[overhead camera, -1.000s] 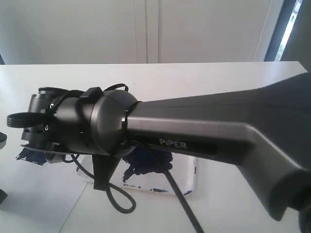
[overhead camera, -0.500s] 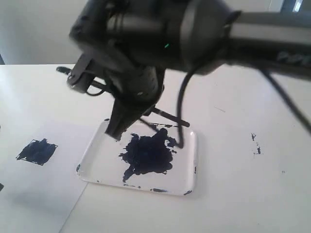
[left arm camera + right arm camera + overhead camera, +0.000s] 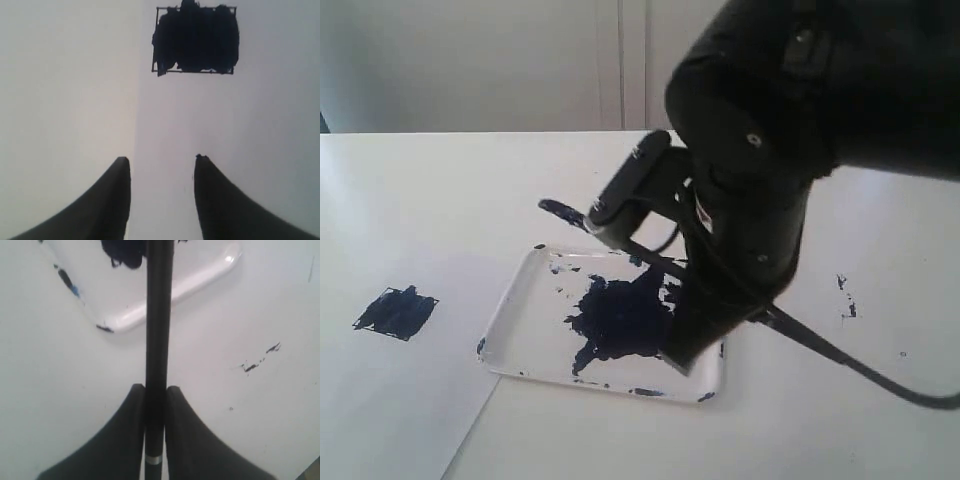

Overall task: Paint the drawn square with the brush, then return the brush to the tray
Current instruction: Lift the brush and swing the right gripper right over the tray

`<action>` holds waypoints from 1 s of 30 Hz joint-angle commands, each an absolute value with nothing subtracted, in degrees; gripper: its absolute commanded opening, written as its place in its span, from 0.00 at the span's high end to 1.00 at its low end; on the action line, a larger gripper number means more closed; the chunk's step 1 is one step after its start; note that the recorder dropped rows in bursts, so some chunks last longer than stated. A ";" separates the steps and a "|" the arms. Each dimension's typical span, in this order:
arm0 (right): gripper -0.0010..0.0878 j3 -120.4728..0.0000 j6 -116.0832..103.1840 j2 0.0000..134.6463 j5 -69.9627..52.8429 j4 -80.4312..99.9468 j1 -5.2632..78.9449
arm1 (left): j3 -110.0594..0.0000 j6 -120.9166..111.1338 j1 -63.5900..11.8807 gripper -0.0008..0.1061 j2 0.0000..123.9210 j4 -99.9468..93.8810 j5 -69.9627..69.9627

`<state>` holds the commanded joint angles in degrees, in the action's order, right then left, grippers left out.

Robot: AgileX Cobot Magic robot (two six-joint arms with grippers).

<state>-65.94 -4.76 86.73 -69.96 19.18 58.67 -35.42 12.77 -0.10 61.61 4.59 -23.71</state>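
Note:
The drawn square is a smeared dark blue patch on the white paper sheet at the left. The white tray lies mid-table with a big blue-black blot. My right gripper hangs over the tray's right end, shut on the brush. The thin black stick runs crosswise through the jaws, its dark tip up and to the left. In the right wrist view the gripper pinches the brush above the tray's rim. My left gripper is open and empty, short of the square.
Dark paint specks mark the table right of the tray, and they show as specks in the right wrist view too. The arm's black cable trails to the lower right. The right arm's bulk fills the upper right of the exterior view.
My right arm has swung rightward with the brush, from over the tray's left part to over the tray's right end. The square and most of the tray are now uncovered.

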 joint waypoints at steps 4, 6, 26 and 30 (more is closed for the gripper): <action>0.99 -59.99 -4.34 86.16 -69.96 19.82 58.67 | -35.42 14.00 -0.10 0.70 57.62 9.10 -26.03; 0.99 -57.33 -2.97 86.16 -69.96 20.34 58.67 | -35.42 14.25 -0.10 0.73 55.84 10.38 -27.08; 0.99 -47.18 -1.55 87.96 -50.49 44.04 58.67 | -34.13 18.18 -0.10 0.88 47.28 13.77 -30.38; 0.99 -47.18 -1.55 89.77 -53.70 44.75 57.86 | -31.31 19.36 -0.10 0.88 47.28 15.29 -28.31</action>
<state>-47.18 -1.55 89.77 -53.70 44.75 57.86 -31.31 19.36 -0.10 47.28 15.29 -28.31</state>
